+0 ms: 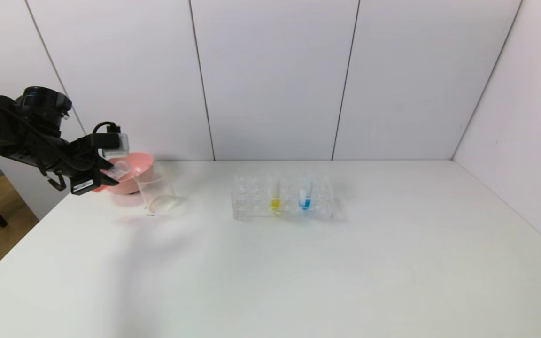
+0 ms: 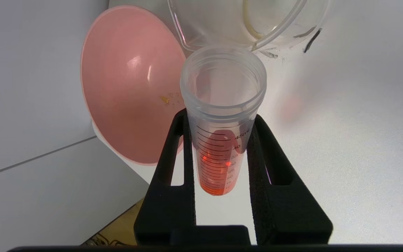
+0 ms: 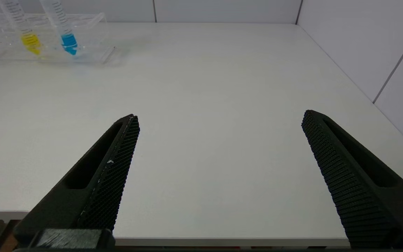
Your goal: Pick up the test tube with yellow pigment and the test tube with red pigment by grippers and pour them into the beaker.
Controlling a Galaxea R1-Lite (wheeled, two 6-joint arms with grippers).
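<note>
two tubes stood upright in a clear rack [image 1: 282, 203] near the middle of the white table [image 1: 298, 272]: the yellow tube [image 1: 275, 196] on the left and a blue tube [image 1: 305, 197] just beside it on the right. far to the left, the left gripper [image 2: 222, 122] pinched the red tube [image 2: 220, 140] between its black fingers [image 2: 173, 168], tilted with its open mouth close to the rim of the clear beaker [image 1: 157, 192]. red liquid sat in the tube's tip. a pink bowl [image 1: 132, 173] sat just behind the beaker. the right gripper [image 3: 219, 120] hovered over the near right side of the table, fingers spread wide and holding nothing.
</note>
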